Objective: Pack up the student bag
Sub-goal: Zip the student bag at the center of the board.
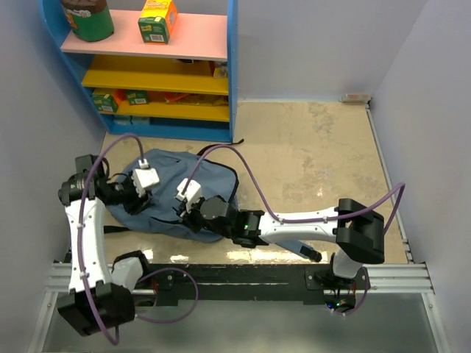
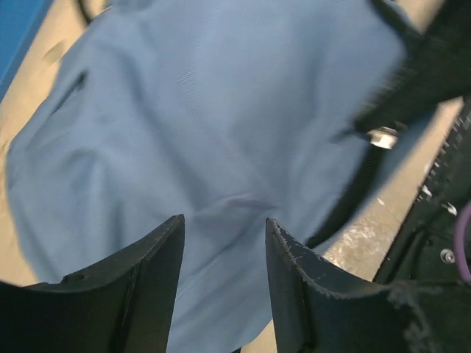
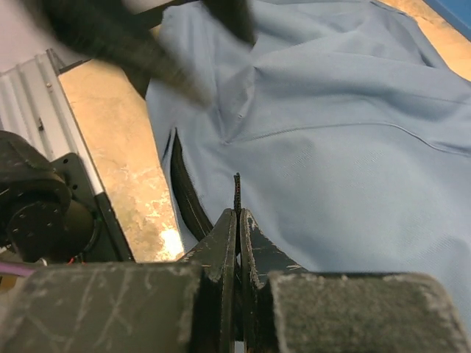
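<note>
The student bag (image 1: pixel 215 181), soft slate-blue fabric, lies flat on the tan table between the two arms. My left gripper (image 1: pixel 137 193) hangs low over its left part. In the left wrist view its fingers (image 2: pixel 224 224) stand apart with only bag fabric (image 2: pixel 221 110) behind them, so it is open. My right gripper (image 1: pixel 190 212) is at the bag's near edge. In the right wrist view it (image 3: pixel 238 215) is shut on a thin black cord (image 3: pixel 237 190) that sticks up between the tips, with the bag (image 3: pixel 346 147) spread beyond it.
A blue shelf unit (image 1: pixel 232 73) with pink and yellow boards stands at the back left, holding a green can (image 1: pixel 88 18) and a yellow-green box (image 1: pixel 158 20). A metal rail (image 1: pixel 243 273) runs along the near edge. A black strap (image 3: pixel 184 191) lies beside the cord.
</note>
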`<state>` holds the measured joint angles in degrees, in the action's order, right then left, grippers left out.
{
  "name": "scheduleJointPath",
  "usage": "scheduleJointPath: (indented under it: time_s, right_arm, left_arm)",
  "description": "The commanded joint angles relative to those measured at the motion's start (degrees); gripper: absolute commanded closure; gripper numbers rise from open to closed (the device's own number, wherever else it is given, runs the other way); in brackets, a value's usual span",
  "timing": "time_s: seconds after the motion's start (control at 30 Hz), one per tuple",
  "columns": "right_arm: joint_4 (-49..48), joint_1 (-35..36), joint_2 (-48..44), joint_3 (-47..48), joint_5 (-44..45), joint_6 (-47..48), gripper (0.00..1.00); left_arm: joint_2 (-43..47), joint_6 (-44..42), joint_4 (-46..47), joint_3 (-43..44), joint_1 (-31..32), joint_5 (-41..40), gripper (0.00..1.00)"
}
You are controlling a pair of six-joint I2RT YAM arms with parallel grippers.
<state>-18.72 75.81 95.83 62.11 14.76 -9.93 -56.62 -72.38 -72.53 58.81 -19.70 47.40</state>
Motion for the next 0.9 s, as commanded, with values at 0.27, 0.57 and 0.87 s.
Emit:
scheduleJointPath:
  time_s: [0.27,0.57,0.87]
  right_arm:
    - [-8.88,-0.14,-8.47,-7.79,12.40,-5.88,1.00]
    - [-9.93,-0.22,-8.56,-7.61,9.50,-6.24,1.00]
    - [-11.25,-0.23,-10.40,-9.72,8.97,-8.34,1.00]
  left_arm:
    - [4.24,-11.55,-2.88,-9.49,12.67,4.28,0.09]
    - [3.71,-9.02,0.45,-9.94,16.09,10.43,0.16]
    - [4.24,6.10,11.96,-13.19,30.67,4.20,0.52]
